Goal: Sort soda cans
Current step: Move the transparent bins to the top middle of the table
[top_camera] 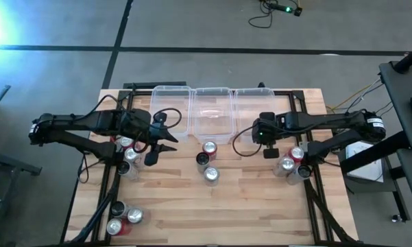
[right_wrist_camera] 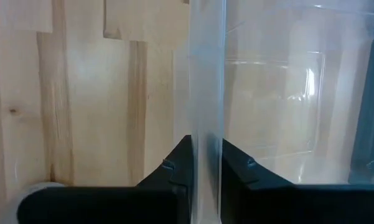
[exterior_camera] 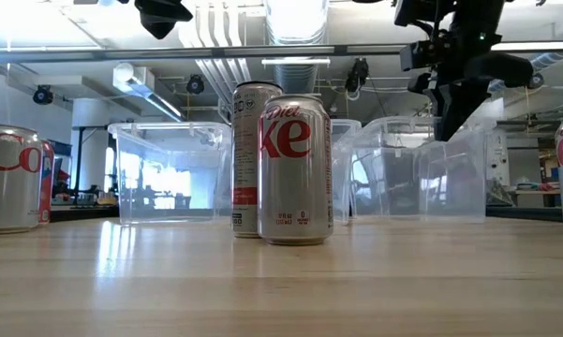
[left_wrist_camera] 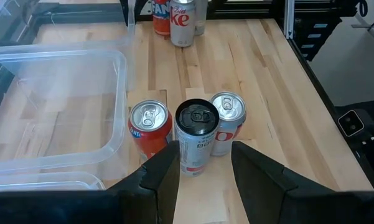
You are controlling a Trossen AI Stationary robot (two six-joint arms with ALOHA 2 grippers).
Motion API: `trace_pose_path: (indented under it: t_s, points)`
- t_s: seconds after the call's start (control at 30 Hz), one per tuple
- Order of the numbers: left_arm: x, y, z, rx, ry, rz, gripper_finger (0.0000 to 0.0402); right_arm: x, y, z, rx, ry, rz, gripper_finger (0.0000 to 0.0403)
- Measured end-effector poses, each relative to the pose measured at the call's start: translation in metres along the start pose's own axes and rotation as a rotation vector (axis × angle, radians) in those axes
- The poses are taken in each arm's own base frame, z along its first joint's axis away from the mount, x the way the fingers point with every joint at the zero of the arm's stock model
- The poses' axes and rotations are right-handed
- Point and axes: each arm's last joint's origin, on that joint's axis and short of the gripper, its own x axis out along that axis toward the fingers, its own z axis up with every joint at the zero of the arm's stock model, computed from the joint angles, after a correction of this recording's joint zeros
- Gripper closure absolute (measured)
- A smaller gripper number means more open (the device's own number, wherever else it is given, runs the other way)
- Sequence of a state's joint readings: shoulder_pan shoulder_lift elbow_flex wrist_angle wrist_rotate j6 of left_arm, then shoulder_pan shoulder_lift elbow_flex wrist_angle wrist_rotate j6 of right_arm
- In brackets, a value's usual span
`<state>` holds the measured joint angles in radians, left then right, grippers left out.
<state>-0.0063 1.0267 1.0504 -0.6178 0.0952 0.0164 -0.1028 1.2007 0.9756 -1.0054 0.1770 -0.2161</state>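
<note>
Three soda cans stand upright at mid-table: a red one (top_camera: 209, 147), a black-topped one (top_camera: 203, 159) and a silver one (top_camera: 211, 174). My left gripper (top_camera: 161, 144) hovers open to their left. In its wrist view the black-topped can (left_wrist_camera: 197, 134) stands beyond the gap between its fingers, with the red can (left_wrist_camera: 150, 127) and the silver-red can (left_wrist_camera: 227, 121) beside it. Other can groups stand at the left edge (top_camera: 128, 156), the near left corner (top_camera: 120, 218) and the right (top_camera: 293, 163). My right gripper (top_camera: 267, 140) is at the right clear bin (top_camera: 252, 110). My right gripper comes from above, pointing down, with one finger (right_wrist_camera: 177, 171) outside and the other inside the right clear bin. The bin's upright wall (right_wrist_camera: 205, 124) fills the narrow gap between them. The bin stands on the table.
Three clear bins stand side by side along the far edge: left (top_camera: 171, 113), middle (top_camera: 212, 110), right. The low view shows a Diet Coke can (exterior_camera: 295, 168) closest, another can (exterior_camera: 251, 159) behind it, and bare wood in front.
</note>
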Motion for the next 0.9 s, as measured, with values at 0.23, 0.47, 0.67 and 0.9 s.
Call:
trace_pose_path:
  t_s: [0.23, 0.47, 0.67, 0.9]
  points:
    - [0.0, 0.0, 0.0, 0.0, 0.0, 0.0, 0.0272, 0.0, -0.001, 0.006, 0.083, -0.066, 0.007, 0.0372]
    - [0.0, 0.0, 0.0, -0.007, 0.0, -0.001, 0.0272, 0.0, 0.0, 0.008, 0.166, -0.09, 0.05, 0.037]
    - [0.002, 0.0, -0.003, -0.019, 0.015, 0.004, 0.0272, 0.005, 0.001, 0.011, 0.109, -0.065, 0.072, 0.037]
    - [0.013, 0.003, -0.022, -0.073, 0.087, 0.043, 0.0272, 0.008, 0.0, 0.017, 0.038, 0.01, 0.072, 0.037]
